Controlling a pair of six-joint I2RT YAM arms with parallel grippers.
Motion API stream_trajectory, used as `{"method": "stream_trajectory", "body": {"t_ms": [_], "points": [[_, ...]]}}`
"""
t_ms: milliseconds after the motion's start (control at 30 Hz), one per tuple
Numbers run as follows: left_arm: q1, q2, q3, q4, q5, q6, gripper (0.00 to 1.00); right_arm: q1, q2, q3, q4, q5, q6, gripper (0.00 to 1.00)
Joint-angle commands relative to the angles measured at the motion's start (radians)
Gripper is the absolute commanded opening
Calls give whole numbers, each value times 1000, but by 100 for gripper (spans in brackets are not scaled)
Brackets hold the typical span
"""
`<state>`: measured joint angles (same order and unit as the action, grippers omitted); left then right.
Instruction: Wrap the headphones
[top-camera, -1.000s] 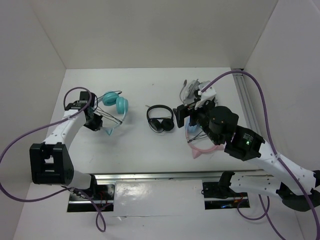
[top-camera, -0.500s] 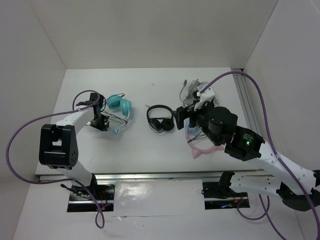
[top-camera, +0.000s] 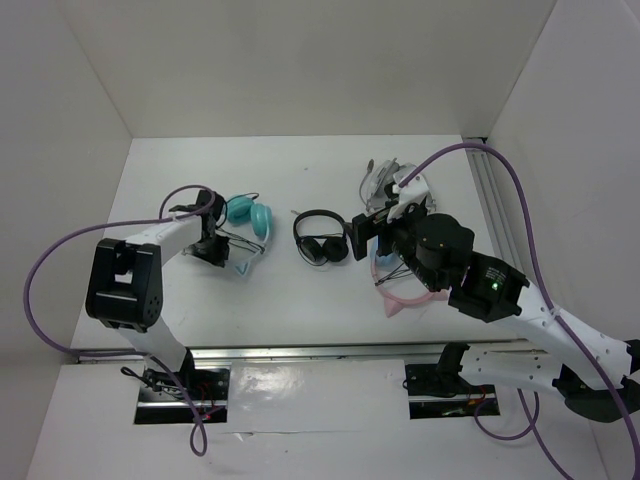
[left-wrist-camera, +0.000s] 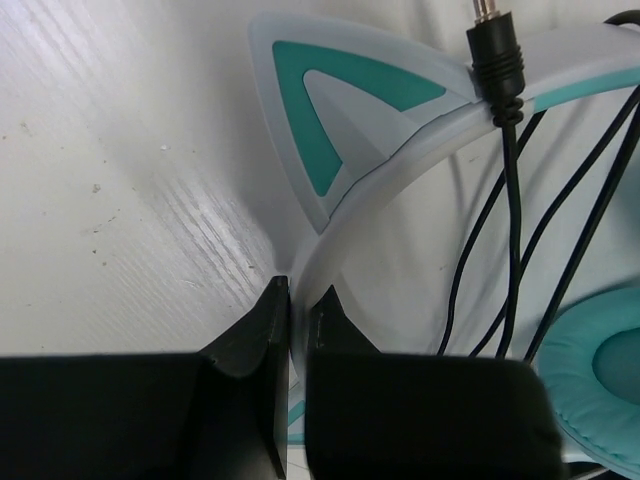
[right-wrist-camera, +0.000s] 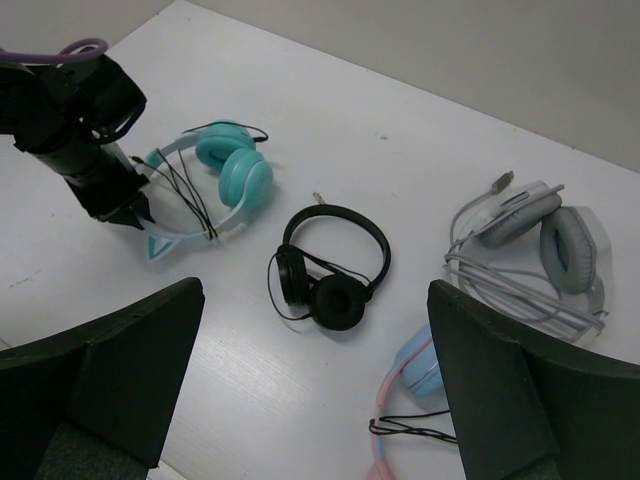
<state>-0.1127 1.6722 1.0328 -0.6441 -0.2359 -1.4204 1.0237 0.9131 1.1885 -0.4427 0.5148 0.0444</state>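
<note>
Headphones (top-camera: 246, 221) are the cat-ear pair with teal ear cups, a white headband and teal-outlined ears. We find them lying on the left half of the white table (top-camera: 300, 300), just left of the small black headphones (top-camera: 322, 238) but not touching them. In the left wrist view one cat ear points up and left. Several strands of the thin black cable (left-wrist-camera: 508, 215) cross over the band, and the jack plug sits right on top of it. A teal cushion peeks in at the lower right corner.

The left arm bends at its elbow on the far left, and the forearm runs right across the table with the wrist tipped down. The left gripper (top-camera: 224, 256) has its two black fingers (left-wrist-camera: 262, 345) clamped together with the edge of the headband pinched in the slit between them, low against the table.

The right arm comes in from the lower right and hangs above the table between the black pair and the pink-banded headphones (top-camera: 402, 297). The right gripper (right-wrist-camera: 315, 300) has its jaws spread wide with nothing held. Grey headphones (right-wrist-camera: 545, 240) lie further back on the right.
</note>
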Motion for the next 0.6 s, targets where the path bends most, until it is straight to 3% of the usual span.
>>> {"method": "stream_trajectory", "body": {"t_ms": [0,33,267,300,367,433,567], "points": [[-8,1,-4,29,-16,-41,5,9,-14,3,9,-2,11,100],[-8,1,-4,40,-16,-41,14,9,-14,3,9,-2,11,100],[-18,-37,-13,110,-2,20,36,9,-14,3,9,7,11,100],[-18,-37,-13,125,-2,29,46,9,-14,3,9,7,11,100],[-18,-37,-13,126,7,29,54,9,-14,3,-1,7,11,100],[-18,-46,-23,135,7,29,78,9,-14,3,-10,16,11,100],[-18,-89,-56,144,7,38,85,9,-14,33,-34,33,11,100]]}}
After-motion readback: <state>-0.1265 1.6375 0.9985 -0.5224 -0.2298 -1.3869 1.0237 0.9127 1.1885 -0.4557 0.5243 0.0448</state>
